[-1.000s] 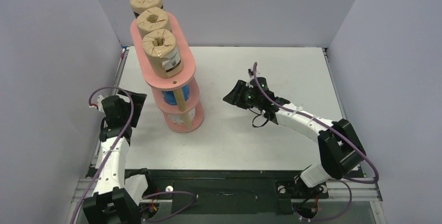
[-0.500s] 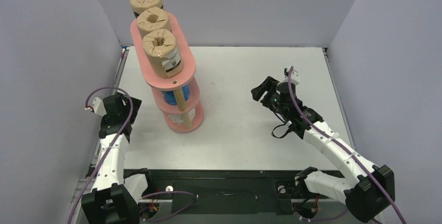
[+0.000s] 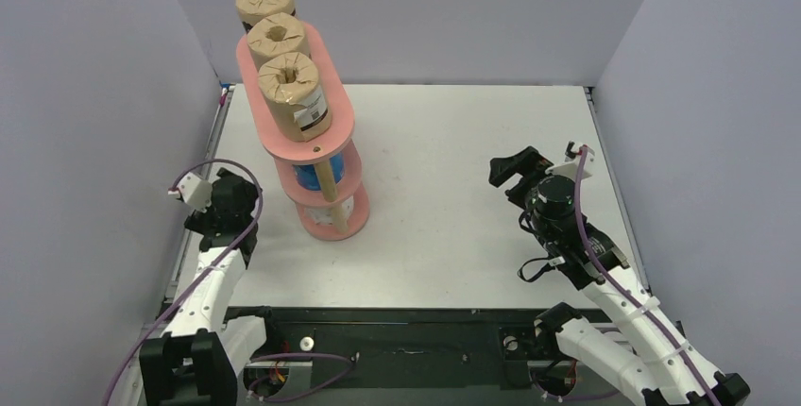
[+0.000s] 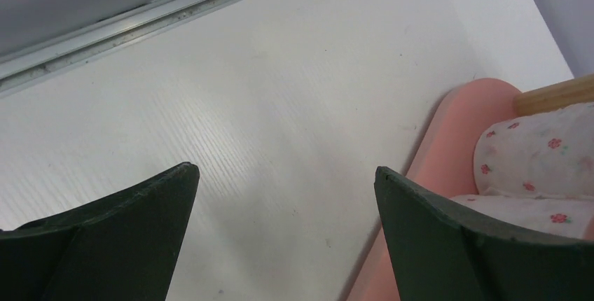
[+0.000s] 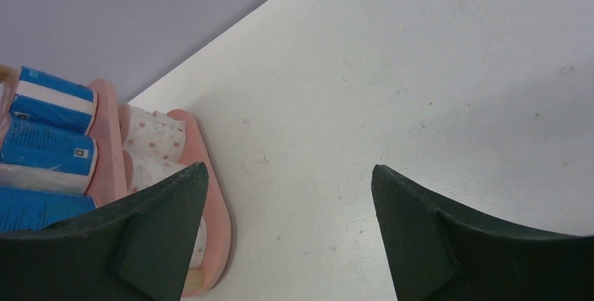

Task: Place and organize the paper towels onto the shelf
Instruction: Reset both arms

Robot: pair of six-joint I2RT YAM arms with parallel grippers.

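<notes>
Shelf looks fully stocked, placing step seems finished, both grippers empty.
Tall salmon-pink three-tier shelf [image 3: 342, 121] stands at 10 o'clock on the white table [image 3: 453, 142], with brown black-printed paper towel rolls [image 3: 293, 94] on top, blue rolls [image 5: 49, 148] in the middle and white pink-dotted rolls [image 4: 532, 154] at the bottom. Left gripper [image 4: 284, 175] at 8 o'clock and right gripper [image 5: 287, 171] at 4 o'clock have jaws spread wide, holding and touching nothing. No loose roll in view, so the next move is probably just parking the arms.
</notes>
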